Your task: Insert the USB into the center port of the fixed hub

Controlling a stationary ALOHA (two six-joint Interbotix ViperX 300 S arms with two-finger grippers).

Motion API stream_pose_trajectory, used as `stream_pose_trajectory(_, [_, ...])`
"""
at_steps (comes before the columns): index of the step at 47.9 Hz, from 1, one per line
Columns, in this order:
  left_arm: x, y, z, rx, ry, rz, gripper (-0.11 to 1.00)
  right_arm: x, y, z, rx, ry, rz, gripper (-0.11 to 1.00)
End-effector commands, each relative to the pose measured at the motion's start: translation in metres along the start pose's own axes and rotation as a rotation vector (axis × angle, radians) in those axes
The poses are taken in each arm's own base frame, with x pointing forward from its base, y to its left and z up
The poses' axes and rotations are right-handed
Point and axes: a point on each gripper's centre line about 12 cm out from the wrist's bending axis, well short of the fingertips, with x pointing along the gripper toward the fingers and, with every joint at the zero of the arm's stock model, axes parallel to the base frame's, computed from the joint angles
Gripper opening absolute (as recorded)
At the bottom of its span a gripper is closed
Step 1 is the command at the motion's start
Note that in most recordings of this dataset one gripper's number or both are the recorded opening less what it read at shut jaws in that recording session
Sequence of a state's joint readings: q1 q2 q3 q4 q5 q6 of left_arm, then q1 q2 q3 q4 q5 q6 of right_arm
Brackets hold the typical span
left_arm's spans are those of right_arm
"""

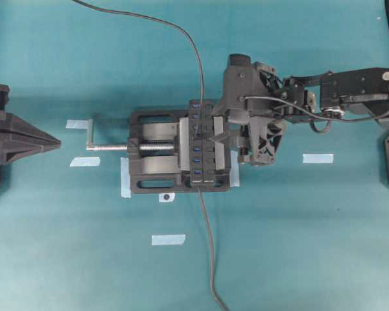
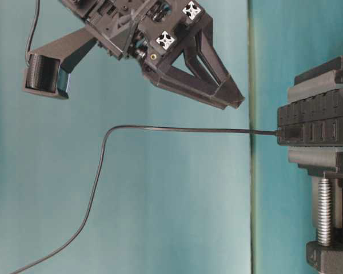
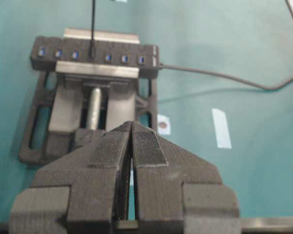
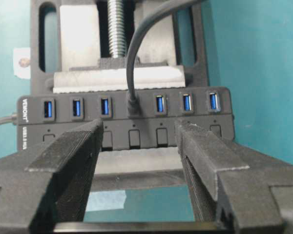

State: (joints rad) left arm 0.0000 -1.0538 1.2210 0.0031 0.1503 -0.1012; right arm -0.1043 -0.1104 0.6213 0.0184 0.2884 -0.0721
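Observation:
The fixed hub [image 4: 127,117] is clamped upright in a black vise [image 1: 149,175]. The USB plug [image 4: 133,108] sits in the hub's center port, with three blue ports on each side; its dark cable [image 4: 136,44] rises from it. The plug also shows in the left wrist view [image 3: 92,52] and the table-level view [image 2: 283,133]. My right gripper [image 4: 139,131] is open and empty, hovering over the hub's button row, apart from the plug. It also shows from overhead [image 1: 219,133]. My left gripper [image 3: 132,126] is shut and empty, far left of the vise [image 1: 55,144].
The vise's silver screw [image 1: 110,147] points toward my left gripper. The hub's own lead [image 1: 209,246] runs to the front edge. The USB cable [image 1: 181,32] trails to the back. Several pale tape strips [image 1: 318,158] lie on the teal table.

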Motion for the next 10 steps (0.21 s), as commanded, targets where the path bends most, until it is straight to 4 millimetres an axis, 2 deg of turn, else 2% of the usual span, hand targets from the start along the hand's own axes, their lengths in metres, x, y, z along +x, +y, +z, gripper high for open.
stream_pose_trajectory(1, [0.0001, -0.0009, 0.0063, 0.0, -0.02, -0.003, 0.0, -0.0089, 0.0013, 0.0082, 0.004, -0.035, 0.001, 0.65])
stream_pose_trajectory(10, [0.0001, -0.0009, 0.0063, 0.0, -0.02, -0.003, 0.0, -0.0089, 0.0013, 0.0082, 0.004, -0.035, 0.001, 0.65])
